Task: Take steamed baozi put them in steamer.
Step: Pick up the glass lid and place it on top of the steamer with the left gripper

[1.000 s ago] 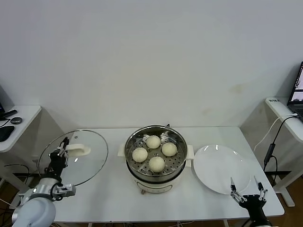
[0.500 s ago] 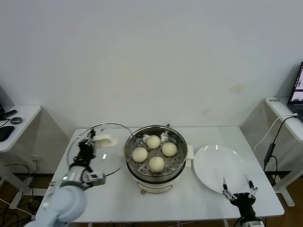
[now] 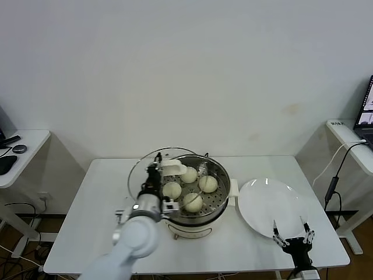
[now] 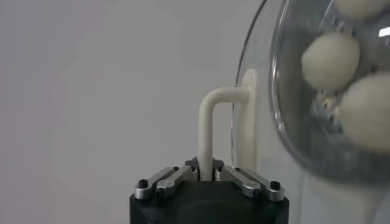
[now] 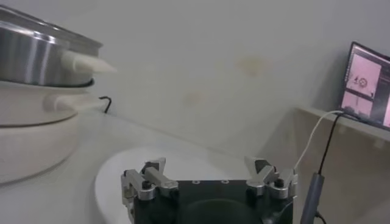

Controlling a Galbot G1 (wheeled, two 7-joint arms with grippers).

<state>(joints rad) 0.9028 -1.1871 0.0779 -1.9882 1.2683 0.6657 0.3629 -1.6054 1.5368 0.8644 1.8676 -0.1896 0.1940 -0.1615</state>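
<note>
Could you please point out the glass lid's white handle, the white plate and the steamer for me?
glass lid's white handle (image 4: 208, 131): left wrist view, on its upright bar.
white plate (image 3: 265, 204): head view, on its bare middle.
steamer (image 3: 217, 169): head view, on its steel rim, far right side.

This looks like a lab or test room set up for robot trials, not a home kitchen. A plain white table (image 3: 105, 233) stands against a bare white wall (image 3: 186, 70), with only staged cookware on it. Small white side desks flank it: the left desk (image 3: 26, 146) carries a computer mouse (image 3: 20, 149), the right desk (image 3: 349, 140) a lit laptop screen (image 3: 367, 111) (its dark cable (image 3: 335, 181) hangs down towards the floor).
</note>
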